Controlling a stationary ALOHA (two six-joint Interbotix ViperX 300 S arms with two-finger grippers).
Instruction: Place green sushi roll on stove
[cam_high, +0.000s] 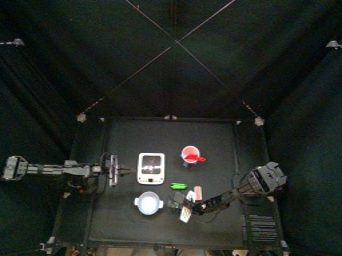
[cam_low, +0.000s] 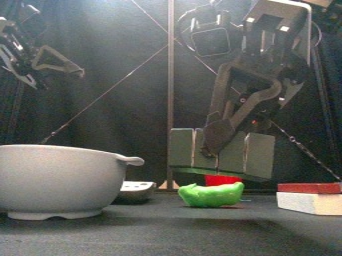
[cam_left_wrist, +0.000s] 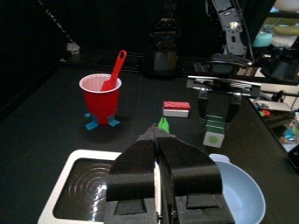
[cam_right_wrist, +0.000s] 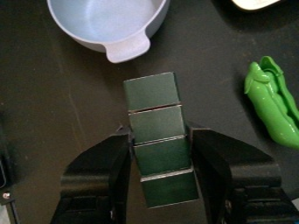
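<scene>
- Leftmost, left gripper (cam_left_wrist: 159, 138) with jaws pressed together on nothing, hanging over the left side of the tabletop (cam_right_wrist: 59, 105).
- Just to the right of that gripper, the white stove (cam_left_wrist: 82, 179), top bare, ringed burner mark showing.
- Beside the stove and also close to the left gripper, the rim of a pale blue bowl (cam_left_wrist: 243, 188).
- Well ahead of the left gripper, a red cup (cam_left_wrist: 101, 94) standing upright with a red spoon (cam_left_wrist: 118, 65) leaning in it.
- Further right, a small red-and-white block (cam_left_wrist: 176, 108) lying between the two grippers.
- Just beside the right gripper, a bright green pea pod (cam_right_wrist: 272, 98) lying flat, clear of the jaws.
- Rightmost, right gripper (cam_right_wrist: 162, 144) pinching the green sushi roll (cam_right_wrist: 155, 105), a dark green segmented bar, by its two long sides, with about half its length jutting past the fingertips toward the bowl.
- Roll apart from the stove, low near the tabletop; cannot tell whether touching it.
</scene>
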